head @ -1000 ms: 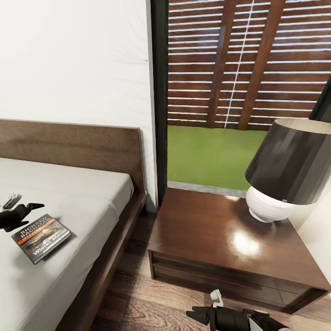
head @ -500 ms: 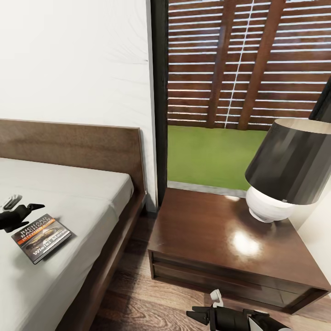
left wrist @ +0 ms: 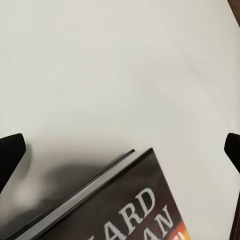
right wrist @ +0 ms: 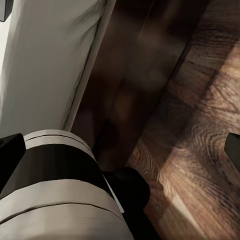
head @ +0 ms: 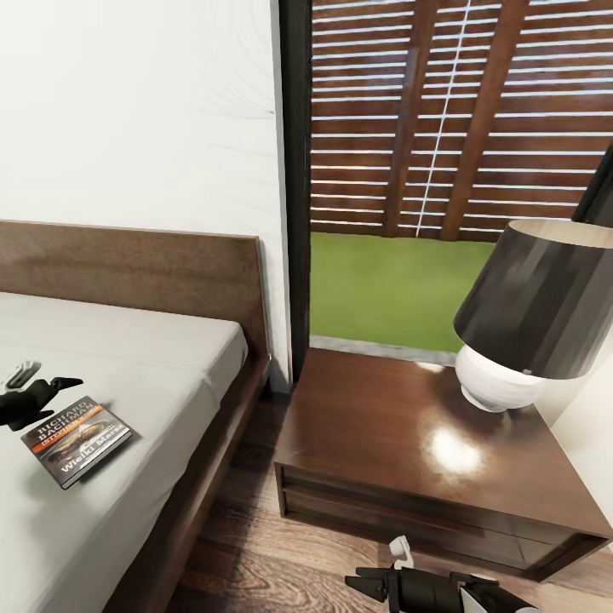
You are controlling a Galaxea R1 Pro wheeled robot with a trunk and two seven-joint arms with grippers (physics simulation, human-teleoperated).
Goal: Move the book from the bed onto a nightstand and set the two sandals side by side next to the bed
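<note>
1. Book (head: pixel 77 443) lies flat, cover up, on the light-grey mattress of the bed (head: pixel 153 358), near the mattress's side edge and well short of the headboard.
2. Left gripper (head: pixel 53 387) hangs low over the mattress just beside the book's upper corner, its dark fingers pointing down at the mattress; in the left wrist view the fingertips (left wrist: pixel 11 152) sit wide apart at the frame's edges with the book's corner (left wrist: pixel 115 210) between and beyond them, so it is released and grasping nothing.
3. Right gripper (head: pixel 362 584) hangs over the wood-plank floor (head: pixel 255 562) in front of the nightstand (head: pixel 409 443), pointing down; its fingers are spread and bare.
4. Nightstand top carries a lamp (head: pixel 528 315) with a dark shade and white base
</note>
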